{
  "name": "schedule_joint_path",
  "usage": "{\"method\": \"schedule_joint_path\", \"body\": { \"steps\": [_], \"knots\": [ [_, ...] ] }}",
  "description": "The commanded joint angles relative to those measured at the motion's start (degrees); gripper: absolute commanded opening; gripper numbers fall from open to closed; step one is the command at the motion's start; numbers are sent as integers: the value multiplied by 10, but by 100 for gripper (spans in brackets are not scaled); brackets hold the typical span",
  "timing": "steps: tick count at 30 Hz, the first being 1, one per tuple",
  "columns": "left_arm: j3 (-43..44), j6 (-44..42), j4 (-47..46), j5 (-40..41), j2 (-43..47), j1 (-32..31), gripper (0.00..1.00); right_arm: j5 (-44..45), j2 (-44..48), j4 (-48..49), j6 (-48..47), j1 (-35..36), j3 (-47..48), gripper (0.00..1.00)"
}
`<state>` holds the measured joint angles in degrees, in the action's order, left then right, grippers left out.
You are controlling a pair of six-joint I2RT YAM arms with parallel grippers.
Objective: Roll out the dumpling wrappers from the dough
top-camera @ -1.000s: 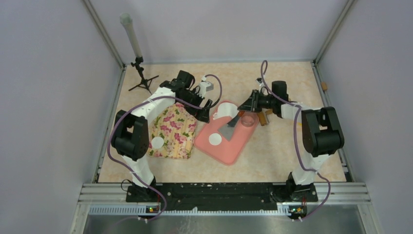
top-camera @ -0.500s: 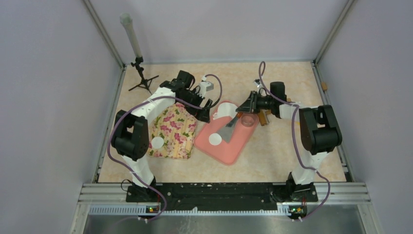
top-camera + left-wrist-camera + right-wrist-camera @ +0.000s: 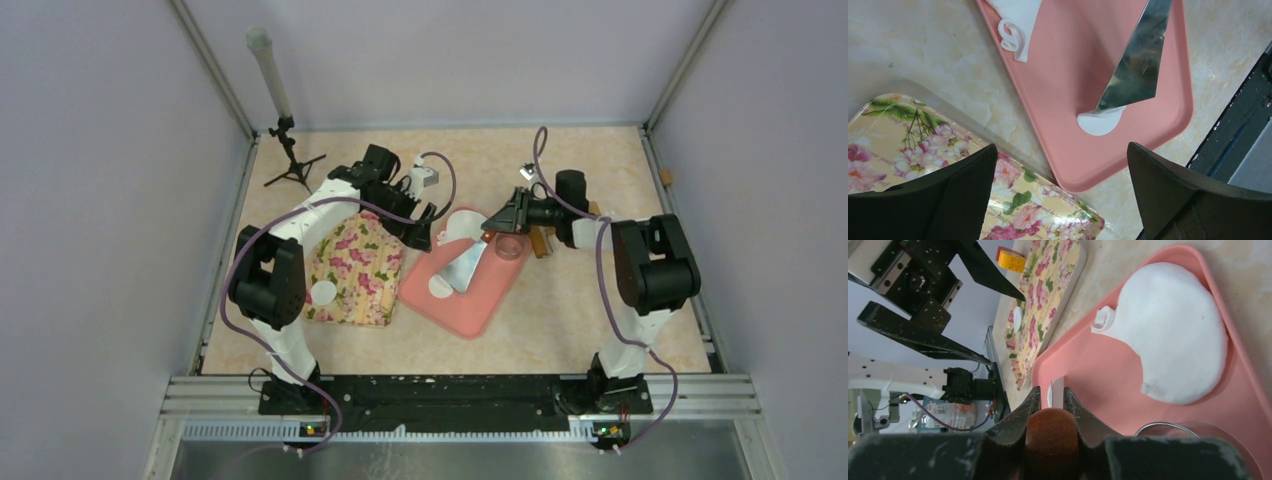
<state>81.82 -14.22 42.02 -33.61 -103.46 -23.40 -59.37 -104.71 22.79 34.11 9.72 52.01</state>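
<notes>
Table (image 3: pixel 580 300), 2 arms, seen from above + both wrist cams.

Counts: 2 dumpling wrappers, 1 dough sheet, 1 pink board, 1 floral tray, 1 scraper, 1 ring cutter, 1 tripod.

- Pink board (image 3: pixel 480 300): mid-table, set at an angle.
- Floral tray (image 3: pixel 365 275): just left of the board.
- Dough (image 3: pixel 461 226): flattened irregular white sheet at the board's far corner. 1 edge is curled into a small loop, w/ a scooped-out bite beside it.
- Wrapper A (image 3: pixel 1100 124): round white disc on the board's near-left part. The scraper's blade tip covers its far edge; can't tell if the tip is under or on top of it.
- Wrapper B (image 3: pixel 323 292): lies flat on the near-left part of the floral tray, well apart from wrapper A.
- Scraper (image 3: pixel 466 264): metal blade w/ brown wooden handle, slanting down from the R gripper toward wrapper A.
- Ring cutter (image 3: pixel 511 247): on the board's right side, near the scraper handle, apart from the dough.
- Tripod (image 3: pixel 290 168): black, w/ a pale tube, far-left corner.

R gripper (image 3: pixel 1052 400): clamped on the scraper's wooden handle, w/ 1 finger pressed to each side.
L gripper (image 3: pixel 1060 150): jaws spread wide, holding nothing. It hangs above the gap between tray and board, at the board's far-left edge.
</notes>
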Motion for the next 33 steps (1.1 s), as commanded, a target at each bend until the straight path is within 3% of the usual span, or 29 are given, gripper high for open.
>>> {"method": "schedule_joint_path", "body": {
  "steps": [1, 10, 18, 33],
  "knots": [
    [-3, 2, -12, -10, 12, 0, 99, -48, 33, 104, 72, 1, -11, 0],
    [-3, 2, -10, -10, 13, 0, 99, -4, 56, 41, 5, -9, 4, 0],
    [-3, 3, -11, -13, 12, -1, 99, 119, 68, -56, -107, -17, 12, 0],
    [-3, 3, -12, -16, 17, 0, 99, 85, 0, -105, -128, 14, 22, 0]
  ]
}}
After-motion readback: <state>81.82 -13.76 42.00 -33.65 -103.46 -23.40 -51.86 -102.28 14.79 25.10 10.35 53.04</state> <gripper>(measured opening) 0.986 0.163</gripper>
